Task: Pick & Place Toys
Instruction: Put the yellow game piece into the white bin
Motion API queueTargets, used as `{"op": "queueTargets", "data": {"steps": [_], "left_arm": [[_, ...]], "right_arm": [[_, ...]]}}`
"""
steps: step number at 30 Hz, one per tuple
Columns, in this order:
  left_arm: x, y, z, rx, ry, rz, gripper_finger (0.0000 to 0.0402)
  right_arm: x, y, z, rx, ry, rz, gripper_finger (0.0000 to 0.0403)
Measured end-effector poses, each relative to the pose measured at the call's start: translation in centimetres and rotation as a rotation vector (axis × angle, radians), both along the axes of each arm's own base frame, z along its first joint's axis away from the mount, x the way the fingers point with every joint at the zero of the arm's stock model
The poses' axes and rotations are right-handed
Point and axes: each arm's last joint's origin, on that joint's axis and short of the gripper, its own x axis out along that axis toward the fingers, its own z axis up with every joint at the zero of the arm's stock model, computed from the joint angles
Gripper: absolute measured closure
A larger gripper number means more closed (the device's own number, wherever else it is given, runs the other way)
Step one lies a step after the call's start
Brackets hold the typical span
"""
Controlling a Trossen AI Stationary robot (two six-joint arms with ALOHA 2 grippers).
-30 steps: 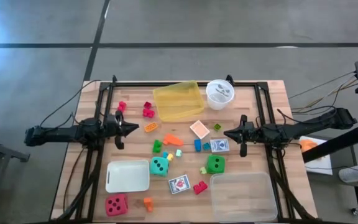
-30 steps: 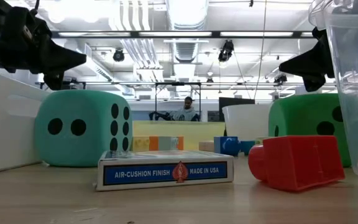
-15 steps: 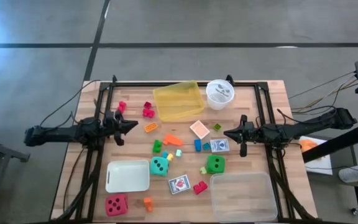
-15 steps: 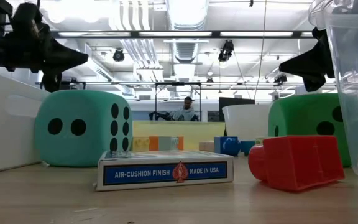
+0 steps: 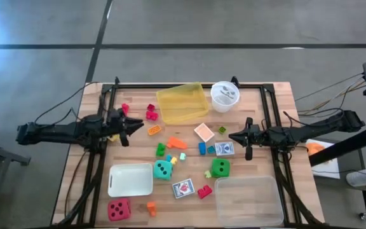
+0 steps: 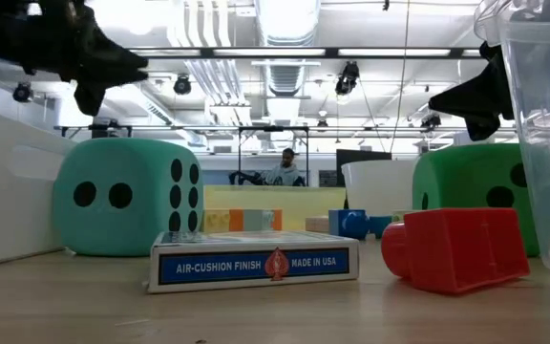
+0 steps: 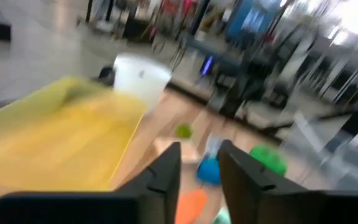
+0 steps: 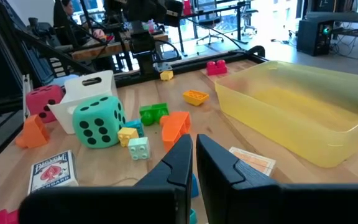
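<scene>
Nearest the front edge of the worktop (image 5: 81, 191) lay the red die (image 5: 119, 208), a card pack (image 5: 183, 188) and a red block (image 5: 204, 191). Behind them stood the teal die (image 5: 162, 169) and green die (image 5: 220, 168), with small blocks scattered between.

At mid-depth both arms hung level above the toys. The left hand (image 5: 140, 125) had its fingers (image 7: 166, 174) slightly spread and empty, just beside the orange block (image 5: 154, 130). The right hand (image 5: 232, 136) waited opposite, pressed together on nothing.

Farthest back sat the yellow tray (image 5: 183, 103).

The step appeared to be an approach to that orange block. It would be done well by spreading the fingers wider than the block before descending, squaring them to its flat sides, and lowering straight down so that it is not nudged.
</scene>
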Motion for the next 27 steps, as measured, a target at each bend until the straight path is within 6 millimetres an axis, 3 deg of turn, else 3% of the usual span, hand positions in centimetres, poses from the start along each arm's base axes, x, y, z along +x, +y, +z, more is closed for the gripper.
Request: {"op": "queueTargets", "data": {"steps": [7,10,15,21,27], "left_arm": [[2.5,0.1,0.6,-0.005,0.328,-0.001,0.0209],[3.5,0.1,0.8,-0.046,0.438,0.009,0.0191],[5.0,0.1,0.3,-0.081,0.574,0.022,0.0183],[5.9,0.1,-1.9,-0.11,0.72,0.036,0.0183],[6.6,0.1,-3.1,-0.115,0.783,0.037,0.0183]], "right_arm": [[0.0,0.0,0.0,0.009,-0.001,-0.001,0.0383],[0.0,0.0,0.1,0.103,-0.023,-0.012,0.0383],[0.0,0.0,0.1,0.263,-0.05,-0.03,0.0383],[0.1,0.0,0.6,0.226,-0.079,-0.022,0.0383],[0.7,0.0,3.8,0.147,-0.107,-0.02,0.0383]]}}
